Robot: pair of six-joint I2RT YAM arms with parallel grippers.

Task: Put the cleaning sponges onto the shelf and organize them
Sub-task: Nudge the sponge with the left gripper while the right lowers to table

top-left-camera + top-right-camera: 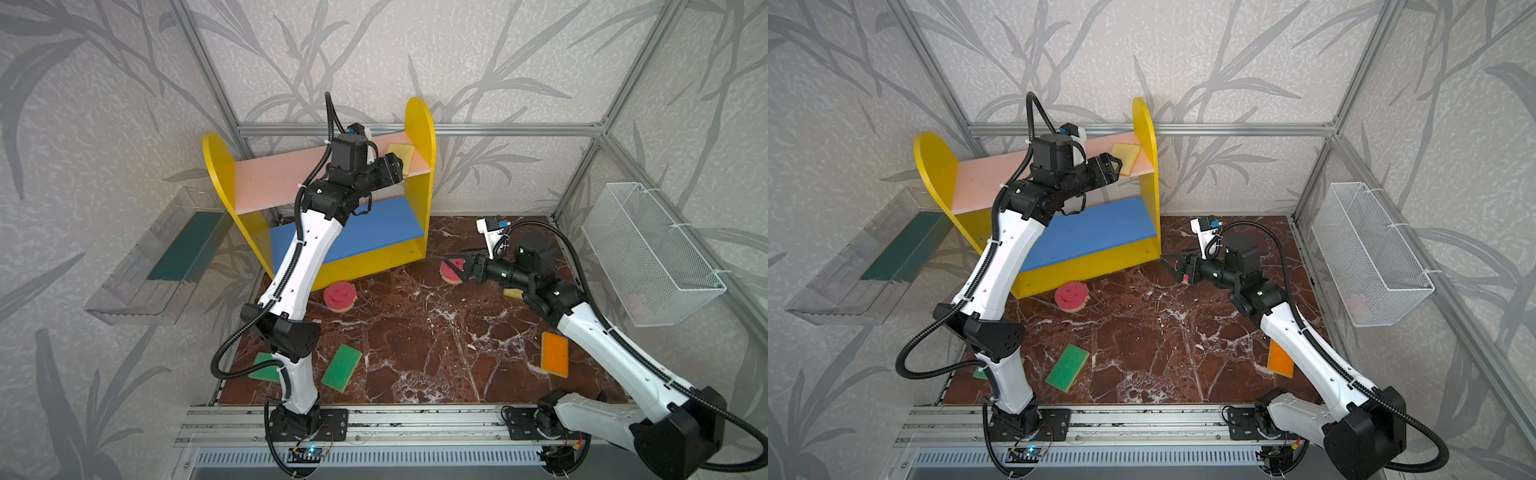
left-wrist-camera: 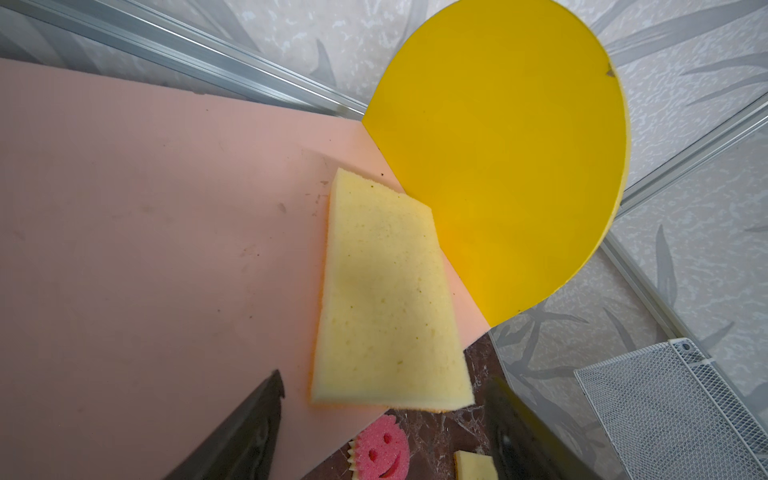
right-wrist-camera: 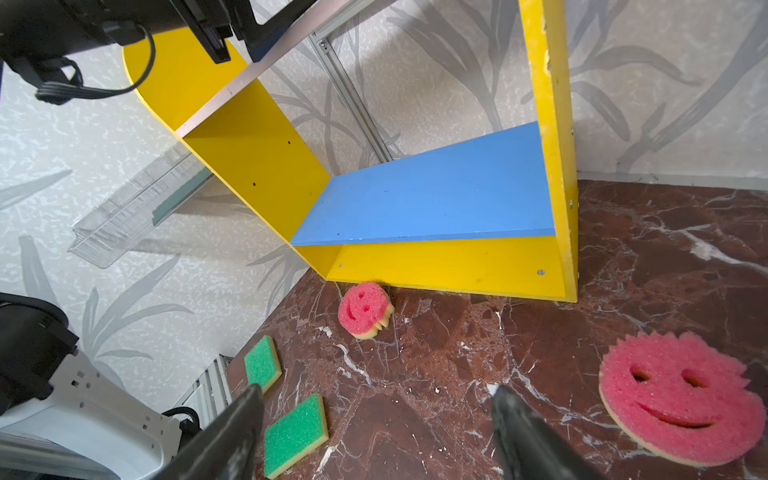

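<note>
Holding your left gripper (image 2: 385, 380) spread by yellow sponge (image 2: 386, 291) lying on pink board (image 2: 166, 208) of shelf (image 1: 419, 124); right gripper (image 3: 376, 390) spread beside smiley sponge (image 3: 681, 399).

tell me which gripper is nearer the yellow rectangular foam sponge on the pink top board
Left. The left gripper is open at one end of the yellow sponge; the right gripper hangs over the brown marble tabletop.

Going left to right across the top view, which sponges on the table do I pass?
Half-hidden green sponge, another green sponge, smiley sponge near the shelf, smiley sponge by the right tool, yellow sponge, orange sponge.
</note>
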